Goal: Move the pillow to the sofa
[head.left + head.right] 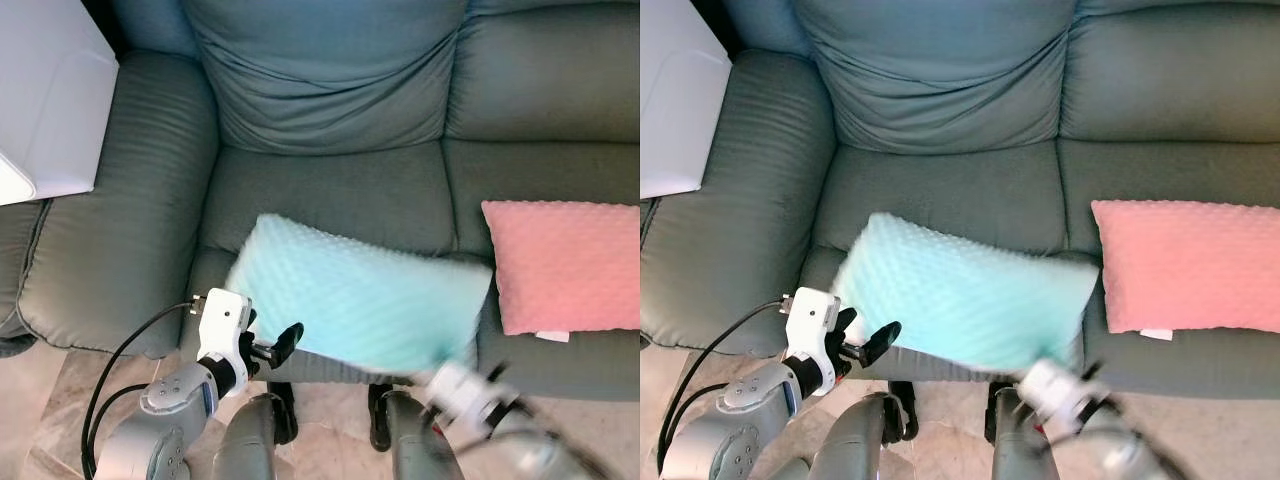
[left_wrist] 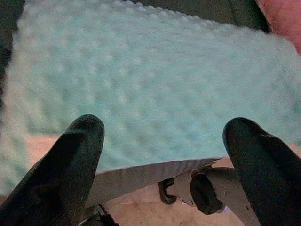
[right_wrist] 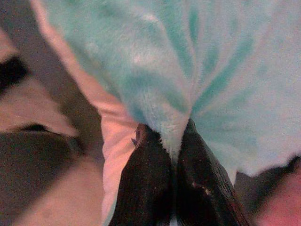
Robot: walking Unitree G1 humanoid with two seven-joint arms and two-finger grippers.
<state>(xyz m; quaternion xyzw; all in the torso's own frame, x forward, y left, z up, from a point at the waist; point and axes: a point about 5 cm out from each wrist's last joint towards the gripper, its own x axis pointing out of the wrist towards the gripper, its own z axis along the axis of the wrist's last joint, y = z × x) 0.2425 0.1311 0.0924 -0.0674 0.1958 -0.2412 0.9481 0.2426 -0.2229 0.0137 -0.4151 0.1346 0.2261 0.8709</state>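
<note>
A light turquoise dotted pillow point(image 1: 360, 295) lies tilted across the front of the grey-green sofa's left seat cushion point(image 1: 330, 195), overhanging the front edge. My right gripper point(image 3: 171, 141) is shut on the pillow's lower corner, the plush fabric pinched between its black fingers point(image 3: 146, 183); in the eye views that arm point(image 1: 470, 395) is blurred below the pillow's right end. My left gripper point(image 1: 275, 345) is open, just off the pillow's lower left edge. In the left wrist view its two fingertips point(image 2: 77, 141) frame the pillow point(image 2: 150, 94) with nothing between them.
A pink pillow point(image 1: 565, 265) lies on the right seat cushion. The sofa's wide left armrest point(image 1: 120, 200) sits beside a white box point(image 1: 45, 95) at the upper left. My legs point(image 1: 260, 430) stand on the marble floor close against the sofa front.
</note>
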